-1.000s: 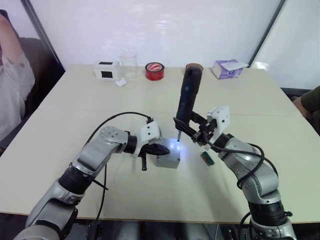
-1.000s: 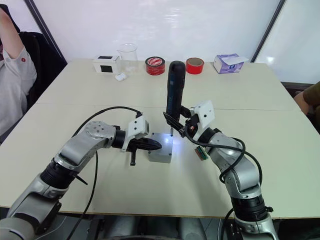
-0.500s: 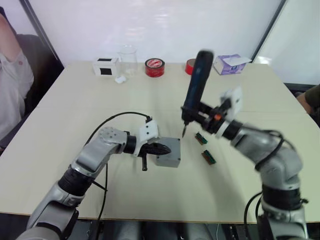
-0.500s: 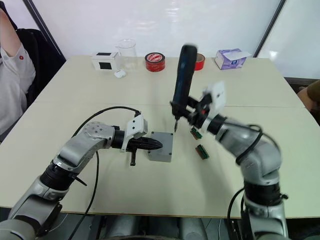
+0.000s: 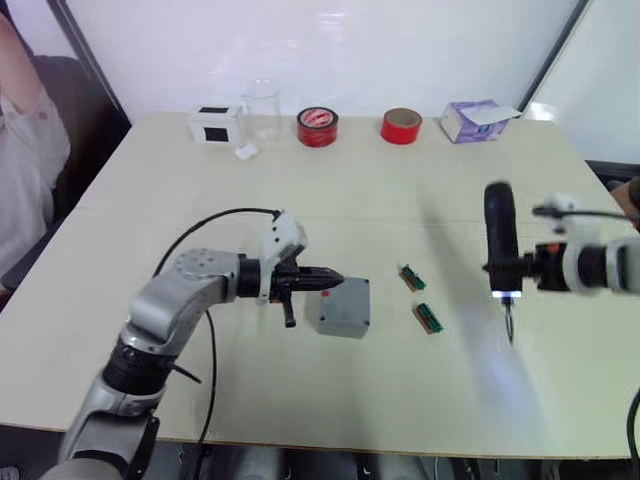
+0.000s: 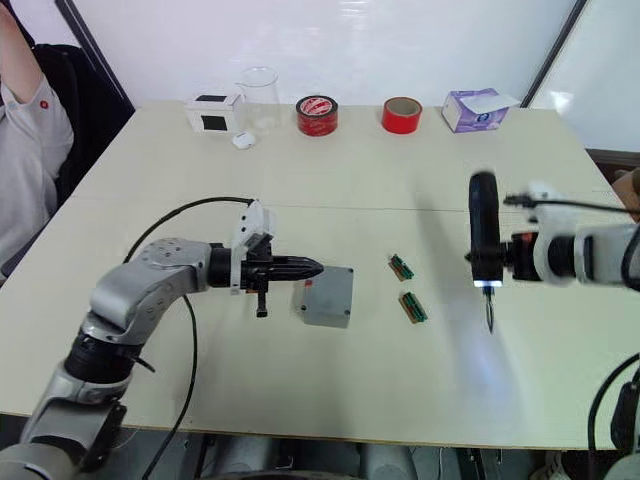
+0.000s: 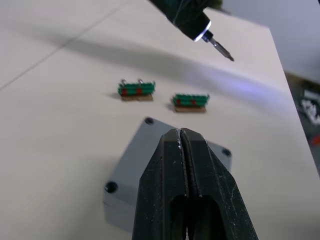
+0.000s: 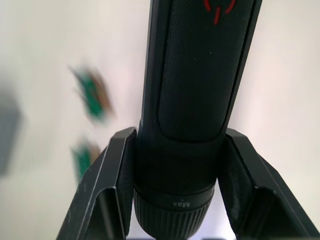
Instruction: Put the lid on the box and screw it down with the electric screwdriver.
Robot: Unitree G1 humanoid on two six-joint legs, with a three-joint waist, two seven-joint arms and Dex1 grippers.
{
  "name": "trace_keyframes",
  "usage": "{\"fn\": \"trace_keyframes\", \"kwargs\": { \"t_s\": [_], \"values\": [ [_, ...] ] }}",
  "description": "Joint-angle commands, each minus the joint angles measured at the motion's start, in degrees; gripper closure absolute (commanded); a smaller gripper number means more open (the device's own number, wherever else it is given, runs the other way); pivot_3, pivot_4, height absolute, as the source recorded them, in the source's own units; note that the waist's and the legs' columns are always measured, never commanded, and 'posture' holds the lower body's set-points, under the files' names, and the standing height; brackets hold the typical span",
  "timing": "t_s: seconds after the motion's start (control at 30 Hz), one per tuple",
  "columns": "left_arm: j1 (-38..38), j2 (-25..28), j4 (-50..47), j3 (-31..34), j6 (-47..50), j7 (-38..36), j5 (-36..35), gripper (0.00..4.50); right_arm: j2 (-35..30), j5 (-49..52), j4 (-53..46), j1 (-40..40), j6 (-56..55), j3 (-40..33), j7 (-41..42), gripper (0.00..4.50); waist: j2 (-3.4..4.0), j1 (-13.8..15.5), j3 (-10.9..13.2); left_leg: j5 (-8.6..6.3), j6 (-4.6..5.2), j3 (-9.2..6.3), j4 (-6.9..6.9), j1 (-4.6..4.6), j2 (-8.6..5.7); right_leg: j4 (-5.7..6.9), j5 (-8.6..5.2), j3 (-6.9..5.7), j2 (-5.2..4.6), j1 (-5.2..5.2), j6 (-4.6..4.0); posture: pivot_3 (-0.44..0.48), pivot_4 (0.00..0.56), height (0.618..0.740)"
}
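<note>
The small square grey plastic box [image 5: 338, 308] sits near the middle of the pale beige table [image 5: 330, 200], with its flat grey lid [image 7: 165, 150] already seated on top, dark screw holes showing at the corners. The left gripper [image 5: 335, 277] reaches in from the left with its two black fingers [image 7: 182, 165] pressed together, nothing between them, their tips resting over the left part of the lid. Well to the right of the box, the right gripper [image 8: 172, 192] has its fingers closed around the lower body of the long black cylindrical electric screwdriver [image 6: 484, 240], which has red markings on its textured barrel. The tool stands roughly upright above the table's right side, its thin metal bit [image 6: 489, 316] pointing down and a white light glowing at its nose, clear of the tabletop as far as can be told. Between the box and the screwdriver lie two small green circuit boards [image 5: 420, 298], one just beyond the other. Along the far edge of the table stand a white box with a black square [image 6: 212, 112], a clear glass beaker [image 6: 259, 97], a red tape roll with a dark printed top [image 6: 316, 115], a plain red tape roll [image 6: 401, 114] and a purple tissue box [image 6: 476, 108]. A person's arm in a light sleeve [image 6: 35, 130] shows at the far left.
</note>
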Motion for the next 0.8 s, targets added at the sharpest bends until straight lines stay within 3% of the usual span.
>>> {"fn": "trace_keyframes", "kwargs": {
  "t_s": [0.03,0.53,0.57,0.7,0.73,0.8],
  "values": [
    [0.07,3.44,-4.45,-1.13,0.46,-1.83,-0.56,4.50,-3.13,-0.39,1.68,-1.74,0.36,0.53,4.26,2.77,0.03,-0.32,0.06,0.00,0.00,0.01,0.00,0.01,-0.02,0.00,0.01,0.01,0.01,-0.01,0.02,0.000,0.150,0.740],
    [1.28,5.17,-6.89,-1.21,1.11,0.90,-0.81,4.50,-5.68,-9.08,4.57,-0.17,-0.88,13.43,14.54,2.77,-0.20,-0.54,0.21,0.03,-0.05,-0.15,0.02,0.03,0.06,0.08,0.06,0.00,0.38,0.00,0.15,0.000,0.150,0.740],
    [1.37,5.20,-6.76,-1.09,1.00,0.98,-0.80,4.50,-5.80,-9.67,4.38,-0.08,-1.12,13.97,15.14,1.71,-0.20,-0.56,0.21,0.03,-0.05,-0.15,0.02,0.03,0.06,0.08,0.06,0.00,0.38,0.00,0.15,0.000,0.150,0.740],
    [1.90,2.58,-4.81,1.98,-2.02,4.64,-0.17,4.50,-6.32,-12.92,4.51,-0.87,-3.87,15.53,16.67,0.30,-0.21,-0.58,0.21,0.03,-0.06,-0.15,0.02,0.04,0.06,0.08,0.06,0.00,0.39,0.00,0.15,0.000,0.150,0.740],
    [2.06,0.97,-4.72,3.94,-2.63,6.28,-1.09,4.50,-6.74,-14.12,4.55,-1.18,-5.66,15.93,17.16,0.02,-0.21,-0.56,0.21,0.04,-0.06,-0.15,0.03,0.04,0.06,0.09,0.06,0.00,0.39,0.02,0.15,0.000,0.150,0.740],
    [2.46,-1.72,-4.57,7.60,-4.20,9.69,-1.81,4.50,-7.74,-15.76,4.80,-2.24,-9.02,16.21,19.21,0.02,-0.23,-0.48,0.23,0.05,-0.08,-0.16,0.07,0.04,0.06,0.10,0.07,0.00,0.37,0.02,0.16,0.000,0.150,0.740]
  ]
}}
